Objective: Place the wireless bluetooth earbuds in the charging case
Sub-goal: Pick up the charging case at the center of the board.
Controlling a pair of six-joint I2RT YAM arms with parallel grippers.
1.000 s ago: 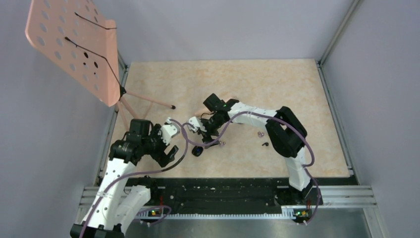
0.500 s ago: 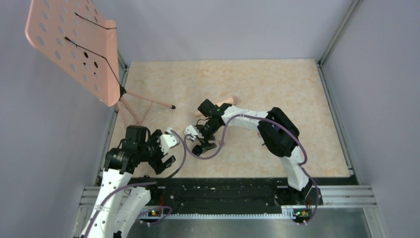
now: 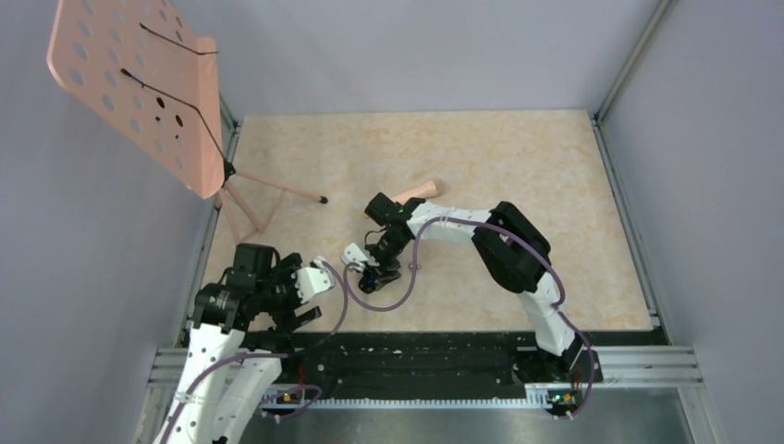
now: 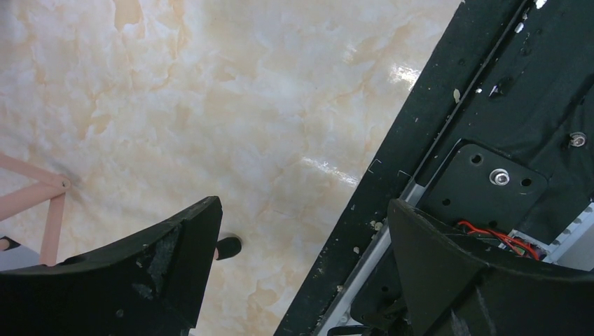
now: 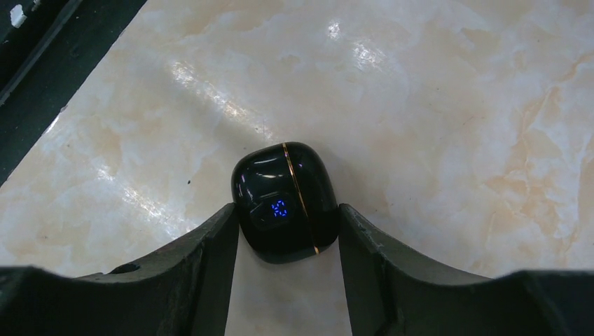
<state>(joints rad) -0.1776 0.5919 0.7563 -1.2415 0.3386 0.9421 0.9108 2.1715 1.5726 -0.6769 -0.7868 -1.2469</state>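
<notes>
far left: pink perforated stand [image 3: 139, 92], not involved. left gripper [image 4: 302, 210] hangs over the near table edge [image 4: 210, 105], jaws spread wide, nothing between them.

centre: black charging case [image 5: 280, 182] lies on the marble top, just beyond the near edge. gold seam shows all round, blue digits lit, lid looks closed. right gripper [image 5: 287, 210] straddles it, one finger pressed against each flank, so it is clamped on the case.

right of that: a peach rod [image 3: 418, 190] lies behind the right wrist.

earbuds: none can be made out in any view.

progress (judged): early. case gripped only; lid to open, both earbuds yet to be found, picked and seated.
</notes>
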